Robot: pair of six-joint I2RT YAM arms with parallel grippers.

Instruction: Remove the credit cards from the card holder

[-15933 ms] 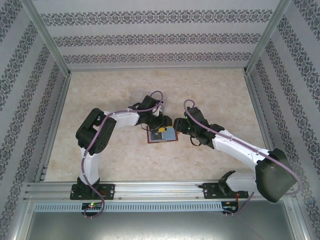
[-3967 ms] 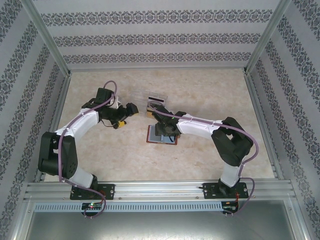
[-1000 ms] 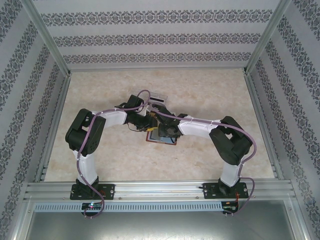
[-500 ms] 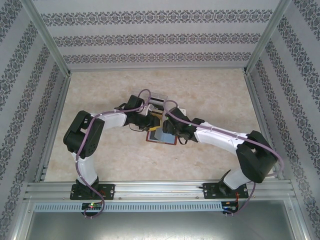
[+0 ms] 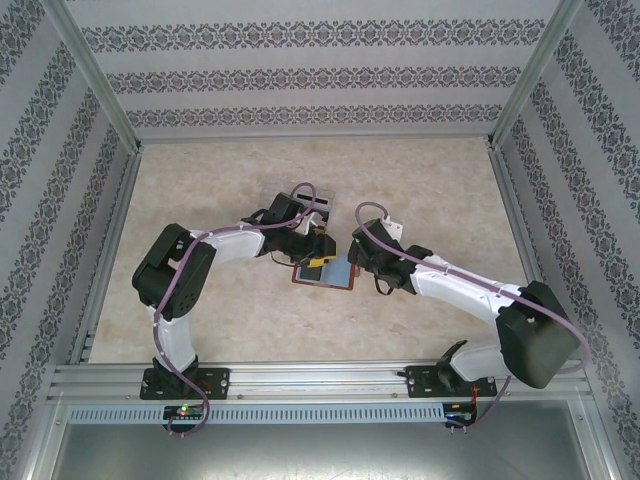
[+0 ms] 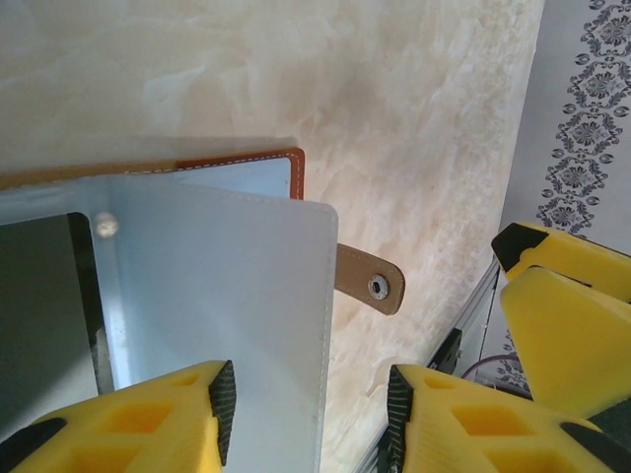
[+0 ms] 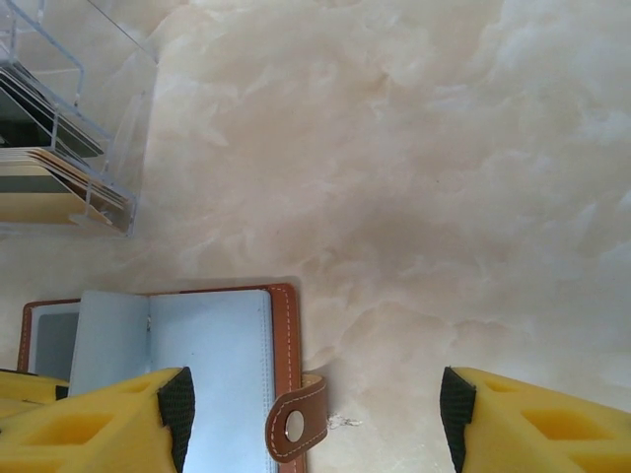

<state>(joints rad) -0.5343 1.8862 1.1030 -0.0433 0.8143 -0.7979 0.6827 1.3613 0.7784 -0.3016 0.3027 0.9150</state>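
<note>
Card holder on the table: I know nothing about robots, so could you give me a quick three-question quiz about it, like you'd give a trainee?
1. True or false: the card holder lies closed on the table.
2. What colour is the strap with the snap on the holder's edge? A) brown B) green C) black
3. In a word, what is stacked in the clear tray beyond the holder?

Key
1. False. It lies open, with its pale plastic sleeves showing.
2. A
3. Cards
</note>
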